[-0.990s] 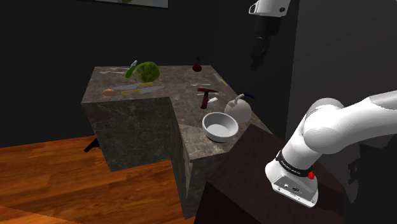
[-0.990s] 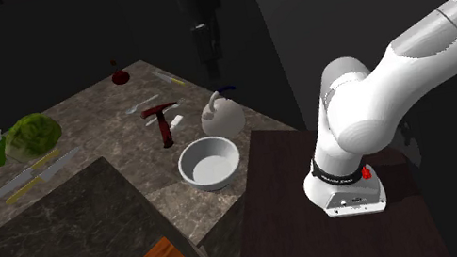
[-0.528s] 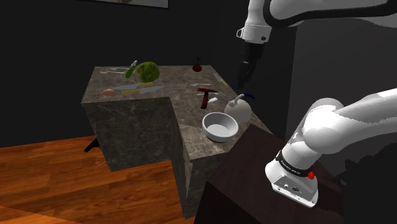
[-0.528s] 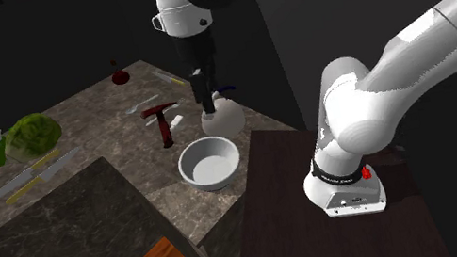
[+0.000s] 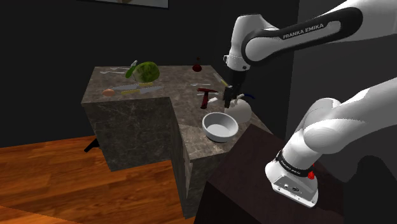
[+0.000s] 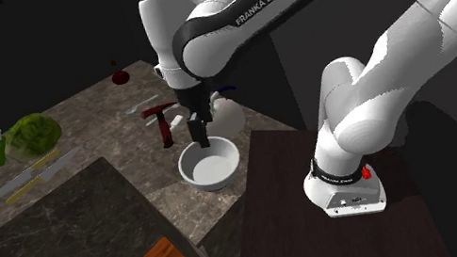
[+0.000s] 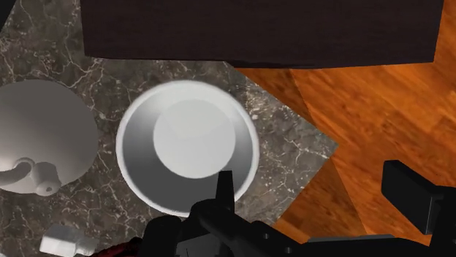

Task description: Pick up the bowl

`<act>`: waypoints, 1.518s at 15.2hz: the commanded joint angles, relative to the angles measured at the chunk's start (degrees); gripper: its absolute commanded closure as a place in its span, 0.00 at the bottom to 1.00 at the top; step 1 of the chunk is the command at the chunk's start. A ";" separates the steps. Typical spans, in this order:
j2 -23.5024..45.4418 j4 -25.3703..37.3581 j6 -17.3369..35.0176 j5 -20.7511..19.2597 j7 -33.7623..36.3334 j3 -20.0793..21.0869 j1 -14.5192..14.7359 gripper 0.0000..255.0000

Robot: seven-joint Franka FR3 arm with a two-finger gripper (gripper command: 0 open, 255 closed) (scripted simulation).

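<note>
white bowl [image 5: 220, 126] sits upright on the marble bench [image 5: 184, 102], near the corner next to the dark stand [image 5: 245, 172] and just beside a white kettle [image 5: 241, 110]. the end effector [image 5: 228, 100] hangs just above the bowl's rim, pointing down. whether it touches the bowl is not clear. in the wrist view its fingers are spread wide: one fingertip [image 7: 225, 182] lies over the bowl's rim, the other over the wood floor [image 7: 365, 109] past the bench corner. the bowl is off to one side of the gap, not between the fingers.
</note>
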 commanded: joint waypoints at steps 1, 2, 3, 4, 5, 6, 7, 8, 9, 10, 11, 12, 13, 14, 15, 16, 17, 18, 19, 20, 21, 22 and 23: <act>2.67 -2.18 5.30 -0.25 0.56 0.53 0.00 0.00; 4.57 -2.80 7.93 -0.45 0.82 0.76 -0.07 0.00; 6.60 -3.31 10.59 -0.68 1.11 0.98 -0.15 0.00; 8.74 -3.72 13.26 -0.95 1.43 1.21 -0.25 0.00; 11.00 -4.03 15.93 -1.27 1.79 1.44 -0.37 0.00; 13.36 -4.22 18.60 -1.65 2.19 1.67 -0.53 0.00; 15.82 -4.30 21.26 -2.10 2.65 1.90 -0.72 0.00; 18.37 -4.28 23.89 -2.64 3.17 2.14 -0.94 0.00; 21.00 -4.14 26.48 -3.30 3.78 2.36 -1.19 0.00; 23.69 -3.89 29.02 -4.09 4.48 2.58 -1.48 0.00; 26.43 -3.53 31.49 -5.06 5.31 2.77 -1.79 0.00; 29.22 -3.06 33.89 -6.22 6.29 2.91 -2.10 0.00; 32.04 -2.48 36.20 -7.60 7.43 2.96 -2.39 0.00; 34.89 -1.79 38.40 -9.21 8.75 2.87 -2.60 0.00; 37.74 -0.98 40.49 -11.03 10.24 2.61 -2.69 0.00; 39.94 -0.28 42.02 -12.52 11.46 2.20 -2.57 0.00; 40.96 -0.15 42.90 -13.03 11.88 1.94 -2.43 0.00; 41.99 0.00 43.77 -13.56 12.31 1.68 -2.28 0.00; 43.02 0.16 44.63 -14.11 12.77 1.43 -2.16 0.00; 44.06 0.34 45.48 -14.66 13.23 1.15 -2.00 0.00; 45.11 0.53 46.32 -15.21 13.68 0.84 -1.81 0.00; 46.16 0.74 47.16 -15.74 14.14 0.50 -1.60 0.00; 47.21 0.97 47.98 -16.26 14.58 0.15 -1.35 0.00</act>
